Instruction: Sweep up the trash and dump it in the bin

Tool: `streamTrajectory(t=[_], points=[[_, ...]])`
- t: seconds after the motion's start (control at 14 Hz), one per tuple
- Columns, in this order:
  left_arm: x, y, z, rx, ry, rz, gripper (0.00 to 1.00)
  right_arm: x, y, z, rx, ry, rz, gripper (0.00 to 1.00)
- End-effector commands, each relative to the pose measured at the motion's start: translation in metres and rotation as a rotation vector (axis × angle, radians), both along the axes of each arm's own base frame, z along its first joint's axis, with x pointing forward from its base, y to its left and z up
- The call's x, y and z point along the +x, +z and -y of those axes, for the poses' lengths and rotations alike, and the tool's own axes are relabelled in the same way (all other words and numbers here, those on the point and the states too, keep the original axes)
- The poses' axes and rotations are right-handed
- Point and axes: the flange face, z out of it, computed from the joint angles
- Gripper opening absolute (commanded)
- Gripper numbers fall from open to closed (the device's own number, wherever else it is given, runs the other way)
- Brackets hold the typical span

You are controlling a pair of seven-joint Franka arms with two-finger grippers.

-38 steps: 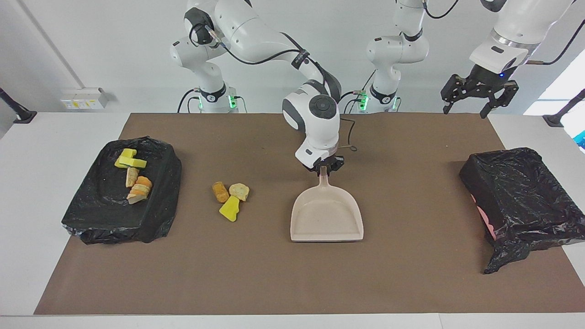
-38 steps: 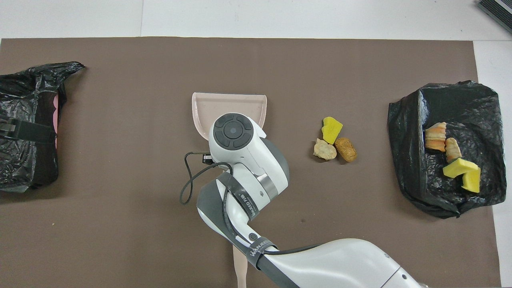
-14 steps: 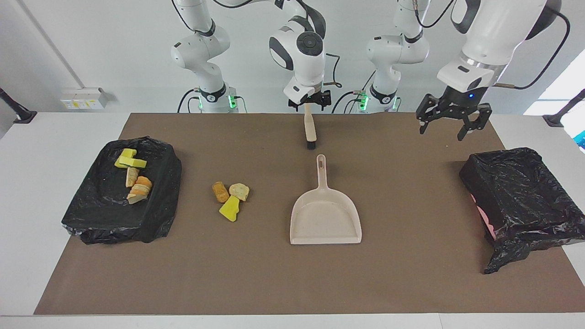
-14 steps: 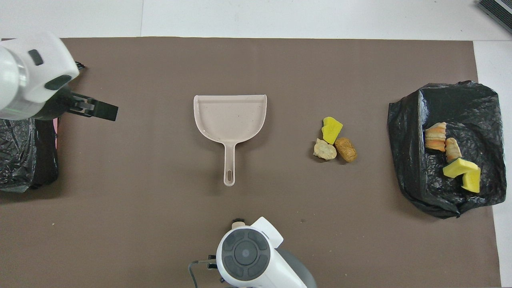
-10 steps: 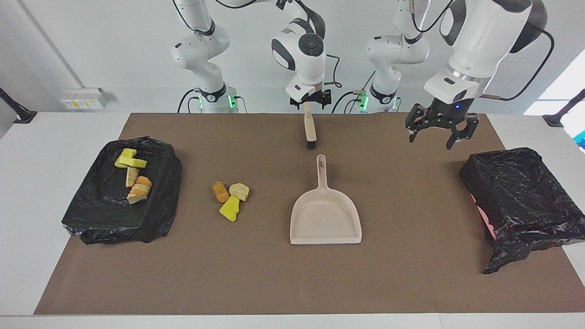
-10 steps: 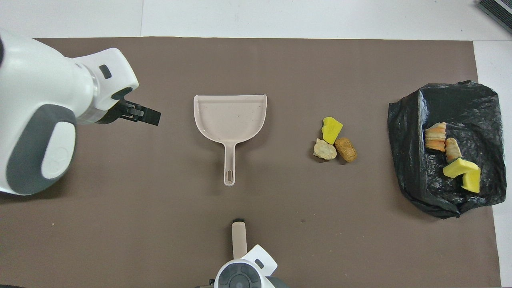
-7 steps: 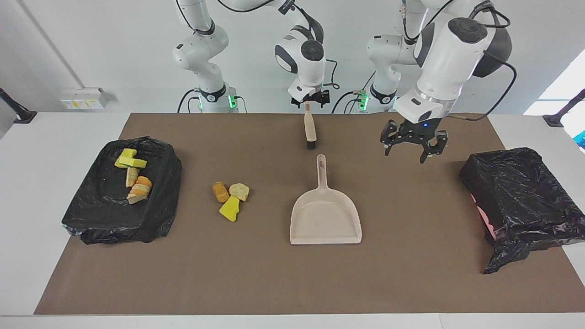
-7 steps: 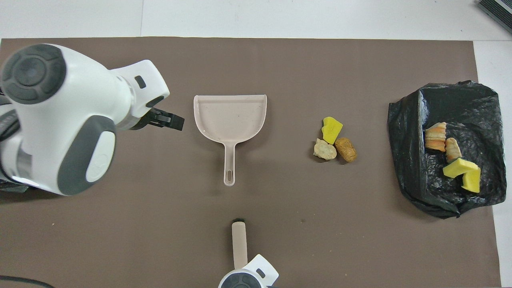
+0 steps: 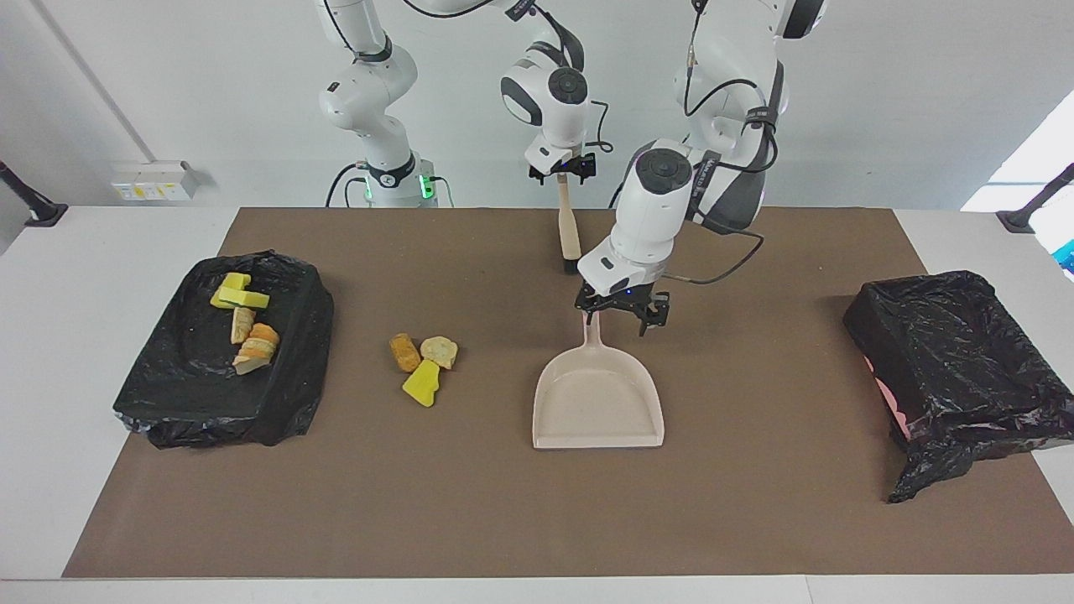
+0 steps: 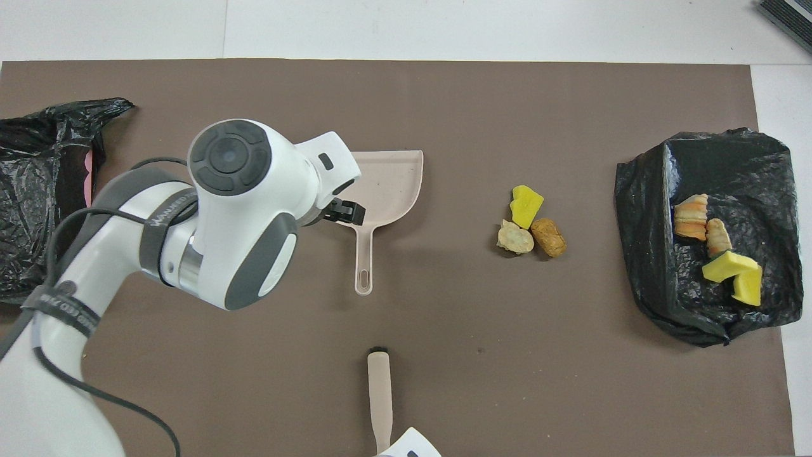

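The beige dustpan [image 9: 597, 403] lies flat mid-mat, its handle toward the robots; it also shows in the overhead view [image 10: 387, 181]. My left gripper [image 9: 623, 315] is open and hangs just over the handle [image 10: 363, 266]. One of its fingers [image 10: 347, 213] shows in the overhead view. My right gripper [image 9: 562, 174] is open at a beige brush [image 9: 570, 231], bristles down, over the mat's edge by the robots. Three trash chunks [image 9: 424, 365] [image 10: 530, 225] lie on the mat beside the dustpan, toward the right arm's end.
A black-bagged bin [image 9: 956, 361] stands at the left arm's end [image 10: 38, 190]. A black-bagged tray [image 9: 193, 377] at the right arm's end holds several more chunks [image 10: 717, 247]. The brush also shows in the overhead view [image 10: 379, 393].
My right gripper left the dustpan handle, drew back toward the robots and is now open at the brush. My left arm swung in from the bin end and came down over the dustpan handle.
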Motion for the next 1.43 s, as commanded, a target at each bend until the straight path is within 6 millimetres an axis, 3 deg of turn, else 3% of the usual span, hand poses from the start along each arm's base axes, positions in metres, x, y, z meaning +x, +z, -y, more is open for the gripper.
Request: streamTrajectory(t=[0.0,0.07,0.43,0.71,0.93,1.07,1.14,1.29,1.36], points=[[-0.019,-0.015,0.004,0.011,0.02,0.011,1.0,-0.001,0.0,0.002,0.022,-0.027,0.003,0.14],[-0.02,-0.015,0.005,0.004,0.025,0.012,1.0,0.0,0.0,0.002,0.02,-0.034,0.005,0.0],[-0.029,-0.024,0.0,0.01,0.098,-0.01,1.0,0.011,0.0,-0.004,0.013,-0.045,-0.005,0.0],[-0.032,-0.026,0.0,0.009,0.095,-0.011,1.0,0.069,0.04,0.008,-0.008,-0.098,0.003,0.0],[-0.035,-0.026,0.003,-0.001,0.096,-0.021,0.96,0.128,0.064,0.049,-0.074,-0.094,0.058,0.0],[-0.036,-0.027,0.004,-0.014,0.109,-0.041,0.89,0.155,0.072,0.077,-0.116,-0.066,0.066,0.0],[-0.037,-0.027,0.004,-0.016,0.11,-0.042,0.84,0.173,0.076,0.097,-0.145,-0.047,0.078,0.0],[-0.038,-0.027,0.005,-0.014,0.106,-0.048,0.63,0.205,0.084,0.133,-0.225,0.009,0.113,0.0],[-0.039,-0.027,0.005,-0.014,0.106,-0.048,0.59,0.223,0.087,0.152,-0.264,0.056,0.132,0.0]])
